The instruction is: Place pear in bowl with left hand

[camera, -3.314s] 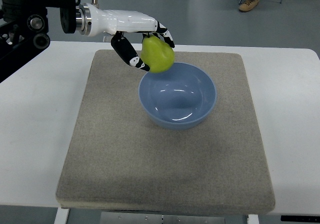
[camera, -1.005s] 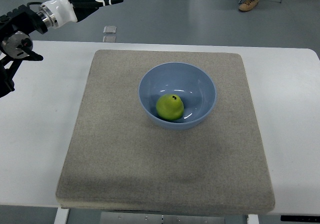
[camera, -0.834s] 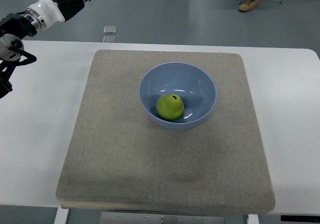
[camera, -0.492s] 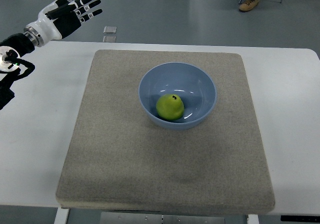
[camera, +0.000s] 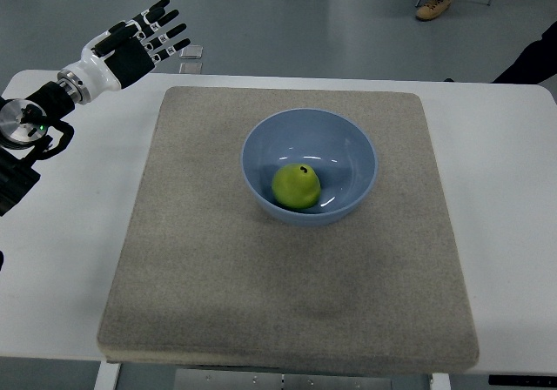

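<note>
A green pear (camera: 296,186) lies inside the blue bowl (camera: 348,133), which stands on the grey mat (camera: 261,277) in the middle of the white table. My left hand (camera: 135,42) is at the far left corner of the table, well away from the bowl, with its fingers spread and holding nothing. The right arm is not in view.
The white table (camera: 505,190) surrounds the mat on all sides but the near one. A person's shoe (camera: 432,8) shows on the floor at the top right, and a dark sleeve (camera: 531,59) enters at the right edge. A small square plate (camera: 191,52) lies on the floor beyond the table.
The left hand has let the pear go into the bowl, pulled back to the far left, and now has its fingers spread. A dark sleeve appeared at the right edge.
</note>
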Motion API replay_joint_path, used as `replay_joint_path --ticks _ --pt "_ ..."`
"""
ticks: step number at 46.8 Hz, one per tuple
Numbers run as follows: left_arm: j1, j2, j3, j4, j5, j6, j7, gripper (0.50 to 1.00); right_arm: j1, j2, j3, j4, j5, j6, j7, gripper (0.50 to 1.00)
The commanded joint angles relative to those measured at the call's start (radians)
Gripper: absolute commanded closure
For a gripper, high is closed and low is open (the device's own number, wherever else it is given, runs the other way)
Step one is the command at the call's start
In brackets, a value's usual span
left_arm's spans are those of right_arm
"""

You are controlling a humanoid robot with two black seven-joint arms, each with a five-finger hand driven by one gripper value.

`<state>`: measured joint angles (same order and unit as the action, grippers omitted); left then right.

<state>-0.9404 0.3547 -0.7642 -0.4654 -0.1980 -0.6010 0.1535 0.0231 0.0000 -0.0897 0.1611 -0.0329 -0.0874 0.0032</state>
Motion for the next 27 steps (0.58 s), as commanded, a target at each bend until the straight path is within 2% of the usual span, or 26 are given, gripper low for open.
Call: replay_joint_path --ticks 1,27 --pt "0.0 0.0 0.0 -0.002 0.003 0.0 0.0 0.506 0.0 0.0 0.001 0.0 -0.001 0.0 0.0 0.576" --pt "-0.002 0.0 0.003 -0.007 0.005 0.0 0.0 0.506 0.0 0.0 -0.002 0.005 -0.004 0.0 0.0 0.576"
